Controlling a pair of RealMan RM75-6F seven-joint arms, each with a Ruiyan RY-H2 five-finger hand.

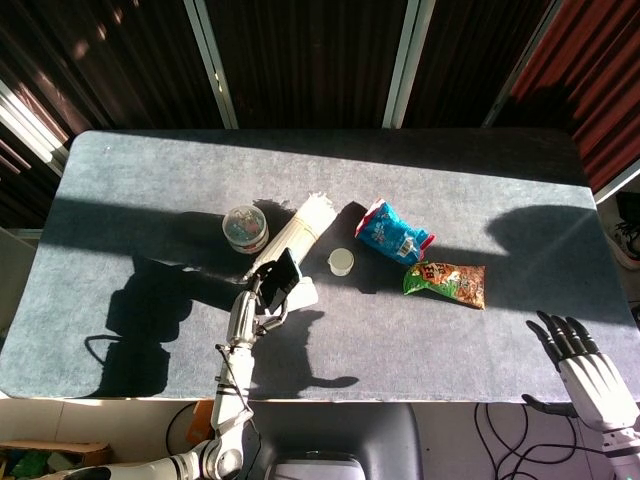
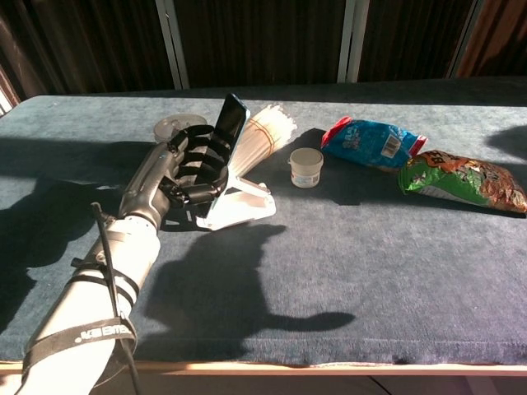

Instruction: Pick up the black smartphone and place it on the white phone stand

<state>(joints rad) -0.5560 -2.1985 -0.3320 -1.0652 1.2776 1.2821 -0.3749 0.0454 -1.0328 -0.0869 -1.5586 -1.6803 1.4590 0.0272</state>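
My left robot hand (image 2: 185, 169) grips the slim black glass smartphone (image 2: 231, 125) by its edges; looks slick, stiff, so I'd ease it onto the white plastic phone stand (image 2: 239, 202).

Table cover (image 2: 346, 271): matt grey-blue cloth, finely napped. Black smartphone (image 2: 231, 122): glossy, smooth; white phone stand (image 2: 243, 206): smooth plastic. Blue snack bag (image 2: 368, 142) and green snack bag (image 2: 461, 178): shiny crinkled film.

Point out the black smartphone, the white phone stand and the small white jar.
black smartphone (image 2: 231, 123), chest view, on its dark back, above the fingers.
white phone stand (image 2: 247, 206), chest view, on its flat base plate.
small white jar (image 2: 306, 167), chest view, on its side wall below the lid.
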